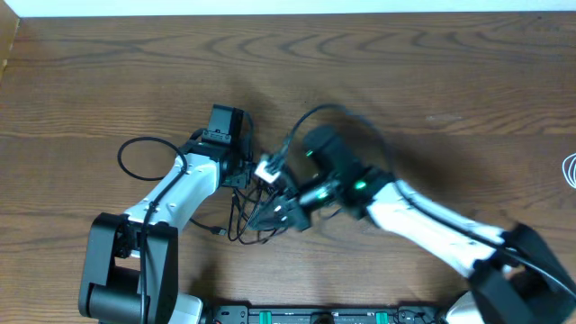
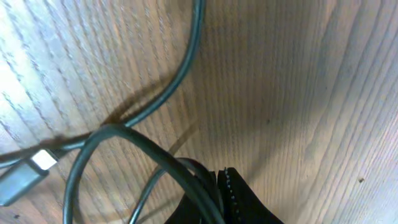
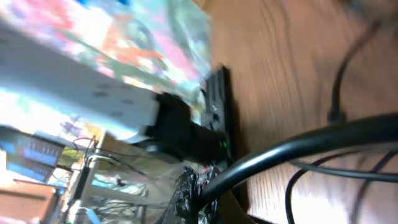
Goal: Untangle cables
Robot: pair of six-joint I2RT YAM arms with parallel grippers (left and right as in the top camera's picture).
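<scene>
Thin black cables (image 1: 241,219) lie in a tangle on the wooden table between my two arms. One loop (image 1: 135,158) reaches out to the left. My left gripper (image 1: 248,173) is at the top of the tangle. In the left wrist view its fingers (image 2: 217,190) are shut on a black cable (image 2: 180,68), and a grey plug end (image 2: 25,174) lies at the left. My right gripper (image 1: 281,212) is at the tangle's right side. In the right wrist view its fingers (image 3: 208,190) are shut on a black cable (image 3: 298,146). A white cable (image 1: 569,169) lies at the far right edge.
The table (image 1: 432,81) is dark wood, with its far edge at the top. A black equipment rail (image 1: 324,315) runs along the front edge. The left arm's white link (image 1: 171,193) lies over part of the cable loop.
</scene>
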